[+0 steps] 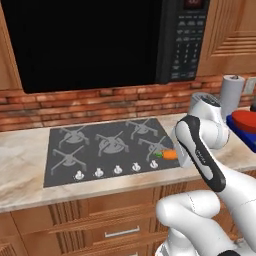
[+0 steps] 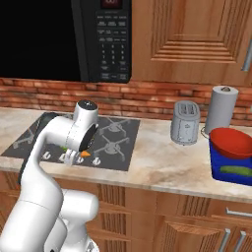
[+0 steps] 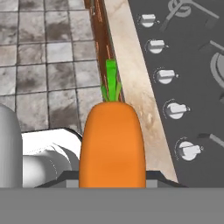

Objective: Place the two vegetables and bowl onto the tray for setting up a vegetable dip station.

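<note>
- Hand view: the carrot (image 3: 112, 146) fills the centre, its green top pointing away from the camera; the pincer is pinching it, with the stovetop knobs (image 3: 176, 110) and the floor tiles visible far below.
- Left base view: the carrot (image 1: 168, 154) shows beside the forearm, above the right front corner of the stovetop (image 1: 107, 149), clear of the surface as far as can be judged.
- Right base view: the pincer (image 2: 78, 155) hangs over the knob row, well apart from the tray (image 2: 231, 166) at the far right of the worktop (image 2: 162, 162).
- The tray already carries the red bowl (image 2: 232, 141) and the green vegetable (image 2: 238, 171); the carrot appears to be the last item outstanding.
- Risk: the carry to the tray is long, and the smooth tapered carrot may slip from the hold during a fast swing.
- Risk: the toaster (image 2: 185, 122) and paper towel roll (image 2: 221, 109) stand near the route; a low pass could strike them.
- Risk: the bowl occupies most of the tray, so a poorly aimed release could drop the carrot onto the bowl's rim or outside the tray wall.
</note>
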Tool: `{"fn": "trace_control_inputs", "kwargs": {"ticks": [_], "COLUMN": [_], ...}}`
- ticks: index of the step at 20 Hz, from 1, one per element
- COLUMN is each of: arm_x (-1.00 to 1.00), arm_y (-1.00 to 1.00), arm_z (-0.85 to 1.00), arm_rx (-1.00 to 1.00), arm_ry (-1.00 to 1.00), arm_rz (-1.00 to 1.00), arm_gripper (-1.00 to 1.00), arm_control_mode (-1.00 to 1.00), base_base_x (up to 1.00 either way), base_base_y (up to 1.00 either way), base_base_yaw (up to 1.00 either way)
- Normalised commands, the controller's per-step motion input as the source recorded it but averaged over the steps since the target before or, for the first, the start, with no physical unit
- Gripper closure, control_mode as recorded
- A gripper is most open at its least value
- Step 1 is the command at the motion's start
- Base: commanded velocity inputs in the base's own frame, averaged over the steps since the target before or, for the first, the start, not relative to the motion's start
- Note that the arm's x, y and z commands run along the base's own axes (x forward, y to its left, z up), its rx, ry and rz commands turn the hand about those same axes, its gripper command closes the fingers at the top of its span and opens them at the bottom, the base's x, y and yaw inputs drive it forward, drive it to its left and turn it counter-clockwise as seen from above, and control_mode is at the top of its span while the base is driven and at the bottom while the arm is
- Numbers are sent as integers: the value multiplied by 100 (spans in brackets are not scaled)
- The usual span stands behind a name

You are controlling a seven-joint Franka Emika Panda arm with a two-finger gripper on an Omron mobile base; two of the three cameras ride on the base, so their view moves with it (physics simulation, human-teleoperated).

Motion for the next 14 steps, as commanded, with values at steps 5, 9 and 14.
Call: {"fn": "trace_control_inputs", "kwargs": {"ticks": [5,9,14], "arm_x": [0,0,0], "arm_y": [0,0,0], "arm_z": [0,0,0], "arm_rx": [0,0,0], "arm_ry": [0,0,0], "arm_rz": [0,0,0], "arm_gripper": [100,100,100], "arm_control_mode": [100,100,100], "base_base_x": [12,13,14], "base_base_y": [-61,-61,-60], "base_base_yaw": [0,0,0]}}
